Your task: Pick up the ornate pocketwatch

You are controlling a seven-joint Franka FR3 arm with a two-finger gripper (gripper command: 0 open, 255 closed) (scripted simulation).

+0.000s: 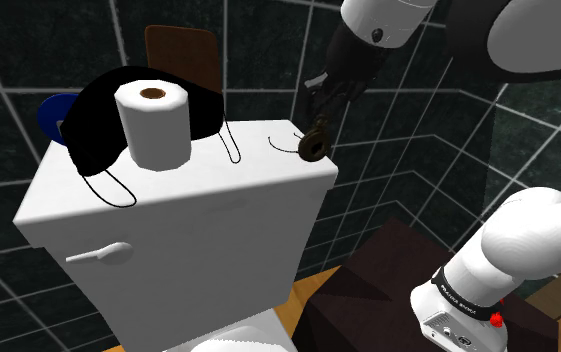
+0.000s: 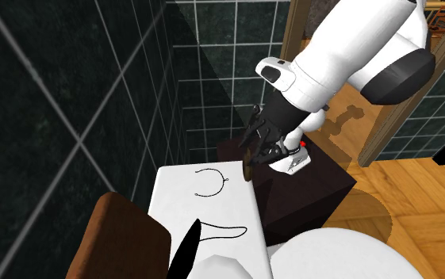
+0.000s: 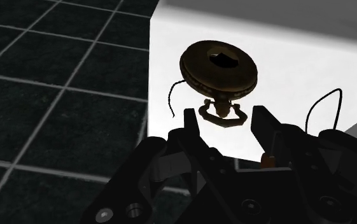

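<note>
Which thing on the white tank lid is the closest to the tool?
The round dark-bronze pocketwatch at the corner of the tank lid, just ahead of the open tool; the paper roll stands farther off.

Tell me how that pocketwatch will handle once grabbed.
The pocketwatch looks like a rigid round disc, so probably stiff and apt to roll on edge. It sits by the tank lid's corner; a push could tip it off.

In the shoulder view a blue thing (image 1: 54, 110) is mostly hidden behind a black shape (image 1: 96, 125), and the bottom edge cuts off the toilet bowl (image 1: 238, 336). In the second exterior view the pocketwatch (image 2: 248, 169) stands edge-on, its face unseen.
</note>
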